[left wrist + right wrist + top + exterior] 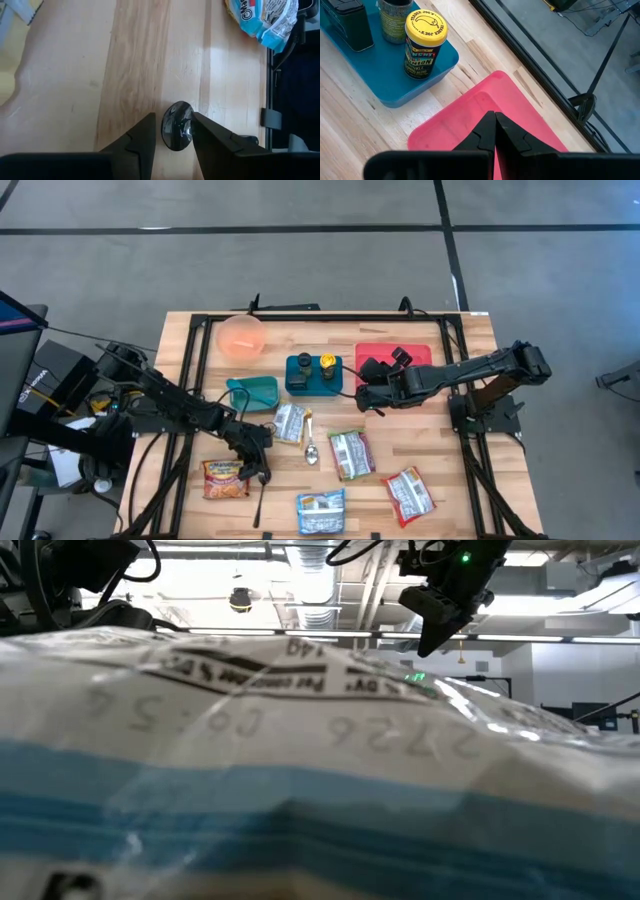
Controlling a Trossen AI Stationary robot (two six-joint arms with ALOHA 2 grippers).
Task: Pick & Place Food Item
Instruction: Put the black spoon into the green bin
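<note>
Over the near left part of the wooden counter (430, 450), the left gripper (262, 470) reaches down from an arm that stretches low from the left edge, its jaws set narrowly around the dark bowl of a black ladle (176, 126) whose handle (259, 505) runs toward the near edge. Whether the fingers (137, 142) actually press on it I cannot tell. Just left of it lies an orange snack packet (226, 478).

From the right side, the right arm extends across to the middle, its gripper (364, 400) poised over the near left corner of the red tray (470, 107), jaws pressed together and empty.

Near the counter's centre a silvery food packet (290, 422) lies beside a metal spoon (310, 446), with a green-edged packet (351, 454) to its right, a red-and-white packet (409, 493) further right and nearer, and a blue-and-white packet (321, 512) at the near edge. Beyond them sit a teal container (254, 392), a blue tray (405, 85) carrying a yellow-lidded seasoning jar (423, 44), and an orange bowl (241, 337).

Grey floor surrounds the counter; the low camera is mostly blocked by a crinkled wrapper (300, 770).
</note>
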